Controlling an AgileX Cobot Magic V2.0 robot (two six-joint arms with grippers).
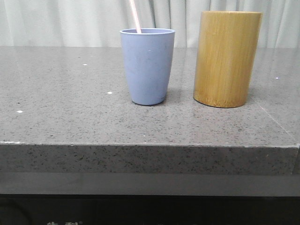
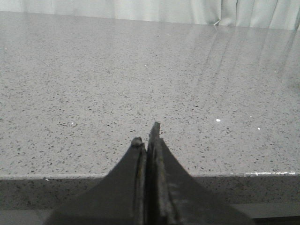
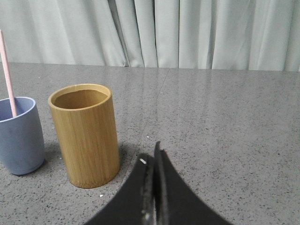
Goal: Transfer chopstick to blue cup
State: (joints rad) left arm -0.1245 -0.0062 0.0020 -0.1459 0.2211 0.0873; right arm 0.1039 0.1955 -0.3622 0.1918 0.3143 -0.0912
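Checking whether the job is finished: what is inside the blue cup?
A chopstick stands in the blue cup, leaning on its rim; only its top part shows. The cup wall hides its lower end and anything else inside.

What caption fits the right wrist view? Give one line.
Chopstick standing in blue cup beside bamboo holder; right gripper shut.
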